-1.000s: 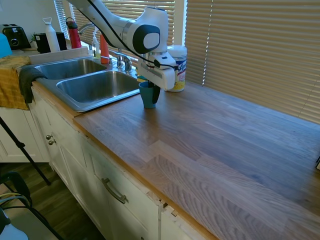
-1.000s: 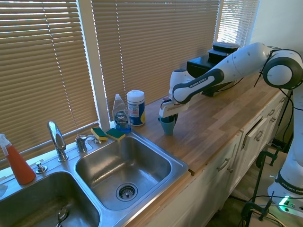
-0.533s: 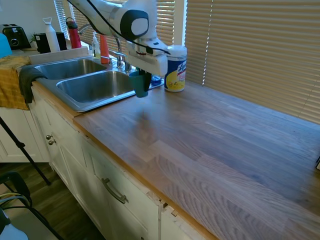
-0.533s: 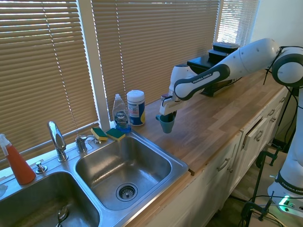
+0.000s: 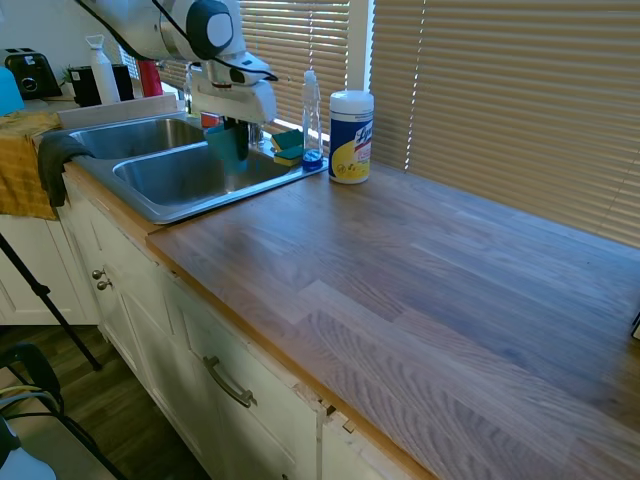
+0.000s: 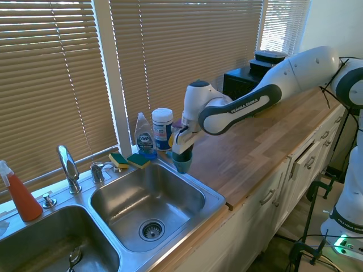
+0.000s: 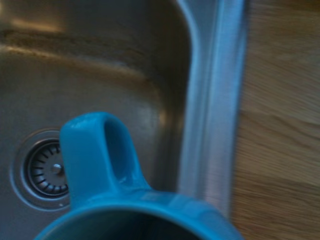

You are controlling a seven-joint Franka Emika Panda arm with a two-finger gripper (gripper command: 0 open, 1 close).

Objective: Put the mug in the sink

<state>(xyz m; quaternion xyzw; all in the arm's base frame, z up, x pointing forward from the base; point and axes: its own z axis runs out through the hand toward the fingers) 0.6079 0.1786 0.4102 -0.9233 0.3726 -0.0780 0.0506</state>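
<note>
A: Jaws first: they're clamped on the mug (image 6: pixel 182 164), pinching its rim from above, so the gripper (image 6: pixel 182 154) has the small glossy teal cup hanging clear in the air!

B: And where is it hanging?

A: Right over the edge of the sink (image 6: pixel 218 196), above the nearer steel basin, beside the wooden desk (image 6: pixel 266 141). Close up, the mug's looped handle (image 7: pixel 100 155) curves smooth and glossy, with the round slotted drain (image 7: pixel 47 170) below it in the brushed grey bowl.

B: Anything inside that bowl?

A: Nothing but the drain that I can see. On the rim behind sit two yellow-and-green sponges (image 6: pixel 129 160), a clear soap bottle (image 6: pixel 144 137) with blue liquid low inside, and a white cylindrical wipes canister (image 6: pixel 163 129) on the plank-grained desk. A chrome gooseneck faucet (image 6: pixel 68 167) stands behind the divider between the basins, an orange spray bottle (image 6: pixel 20 195) further along.
</note>
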